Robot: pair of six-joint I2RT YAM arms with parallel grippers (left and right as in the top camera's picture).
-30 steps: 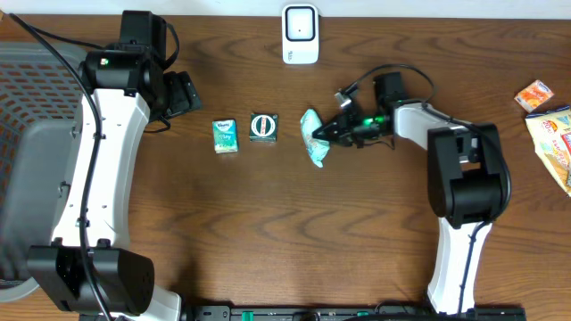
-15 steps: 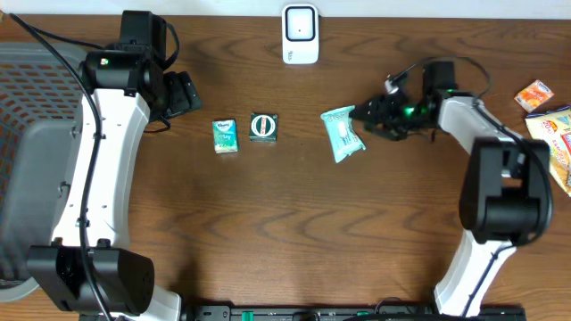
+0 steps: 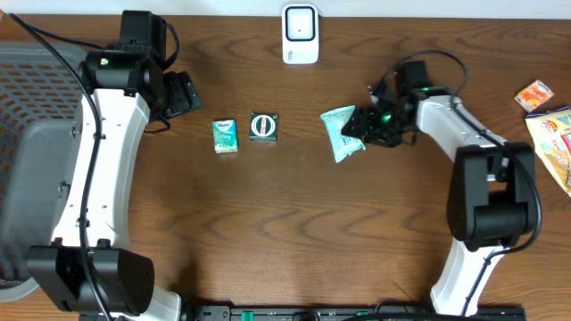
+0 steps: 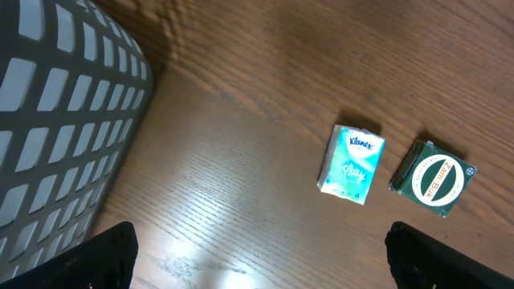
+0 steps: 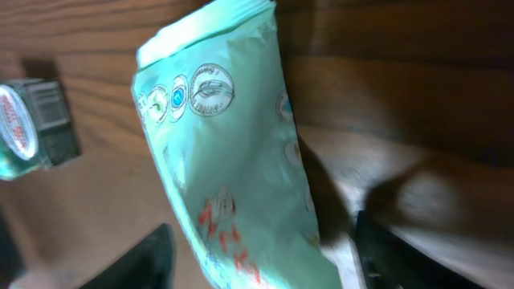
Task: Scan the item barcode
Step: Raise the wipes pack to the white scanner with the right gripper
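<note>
Packet (image 3: 343, 134): mint-green, flat on tabletop (image 3: 268, 223).
Right gripper (image 3: 361, 127): spread around packet, not clamping.
Left gripper (image 3: 186, 93): released, empty.

The wooden surface (image 4: 241, 201) is showing dark brown grain, smooth and varnished, and it's throwing back a pale glare near the basket (image 4: 56, 120), whose grey plastic lattice is looking matt. The mint-green pouch (image 5: 233, 168) is gleaming as thin plastic film, creasing along its length. The Kleenex tissue pack (image 4: 352, 164) is sitting in soft, faintly shiny wrap. The dark green box (image 4: 434, 178) is looking like matt card with a glossier round label. The white scanner (image 3: 300, 34) is shining as smooth hard plastic.
</note>
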